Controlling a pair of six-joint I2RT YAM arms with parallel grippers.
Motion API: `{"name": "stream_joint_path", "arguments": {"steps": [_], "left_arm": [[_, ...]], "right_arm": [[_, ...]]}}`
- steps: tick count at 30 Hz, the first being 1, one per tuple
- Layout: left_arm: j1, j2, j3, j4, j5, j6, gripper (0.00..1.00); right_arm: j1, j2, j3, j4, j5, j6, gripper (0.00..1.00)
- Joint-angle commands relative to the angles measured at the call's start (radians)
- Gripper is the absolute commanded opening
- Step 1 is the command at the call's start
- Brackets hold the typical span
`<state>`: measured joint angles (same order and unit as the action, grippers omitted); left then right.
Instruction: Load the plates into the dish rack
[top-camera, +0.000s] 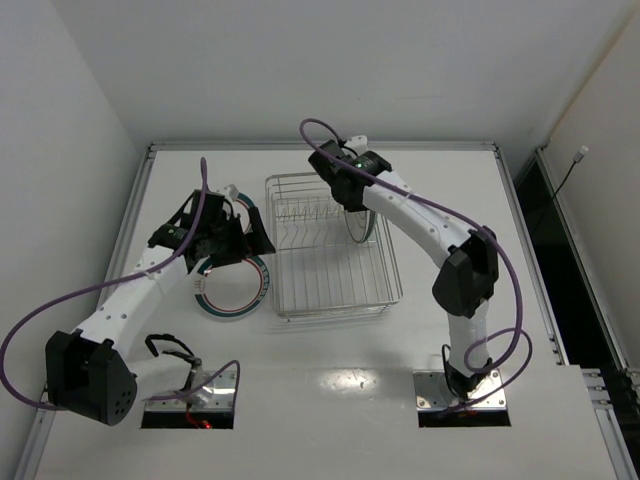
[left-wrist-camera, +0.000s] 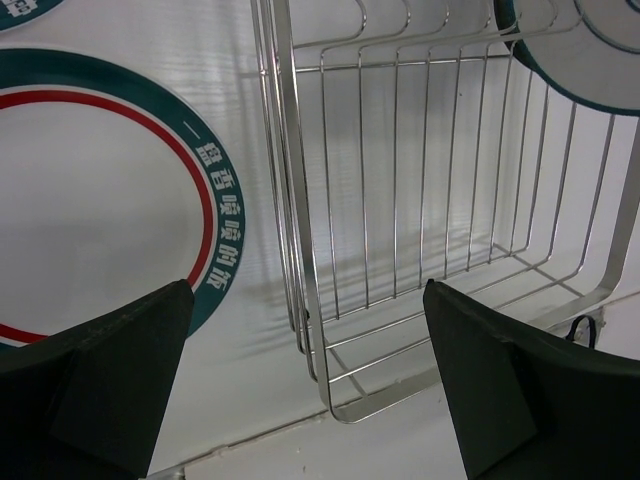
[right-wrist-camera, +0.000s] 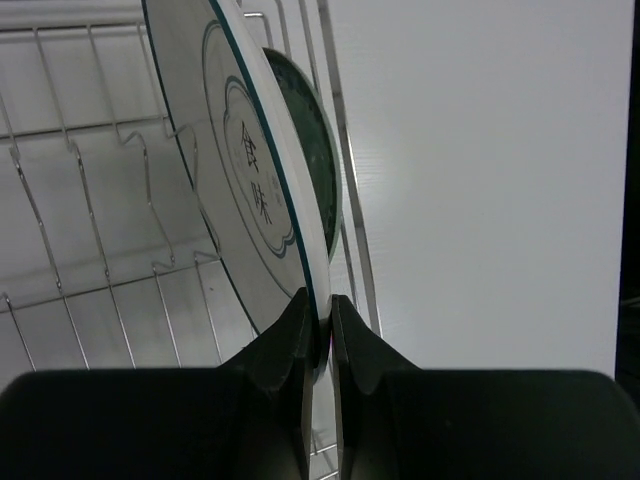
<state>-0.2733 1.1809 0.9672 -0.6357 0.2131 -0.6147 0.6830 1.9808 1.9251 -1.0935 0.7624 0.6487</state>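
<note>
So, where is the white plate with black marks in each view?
Top external: the white plate stands on edge inside the dish rack, near its right wall.
Left wrist: the plate in the upper right corner, cut off by the frame.
Right wrist: the plate at centre, lower rim pinched in the right tool.
Shared landmark: the dish rack's wires.

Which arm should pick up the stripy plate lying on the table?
Left. The left claw is open, well above the stripy plate beside the dish rack; the right claw is shut on the white plate.
</note>
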Motion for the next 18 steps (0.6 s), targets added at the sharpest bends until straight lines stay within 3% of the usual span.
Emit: {"name": "stream_joint_path", "arguments": {"steps": [1, 8, 11, 14, 18], "left_arm": [[0.008, -0.001, 0.007, -0.007, -0.018, 0.003, 0.99], [0.095, -0.02, 0.007, -0.061, -0.072, -0.043, 0.99], [0.117, -0.02, 0.007, -0.09, -0.13, -0.091, 0.99], [0.132, -0.01, -0.002, -0.182, -0.282, -0.164, 1.0], [0.222, -0.001, -0.057, -0.194, -0.276, -0.165, 1.0]], "right_arm": [[-0.005, -0.004, -0.015, 0.05, -0.11, 0.042, 0.0], [-0.045, -0.004, -0.058, 0.133, -0.227, 0.032, 0.01], [-0.056, -0.004, -0.069, 0.155, -0.25, 0.032, 0.06], [-0.075, -0.004, -0.069, 0.167, -0.274, 0.012, 0.18], [-0.076, -0.054, -0.1, 0.199, -0.314, -0.012, 0.37]]}}
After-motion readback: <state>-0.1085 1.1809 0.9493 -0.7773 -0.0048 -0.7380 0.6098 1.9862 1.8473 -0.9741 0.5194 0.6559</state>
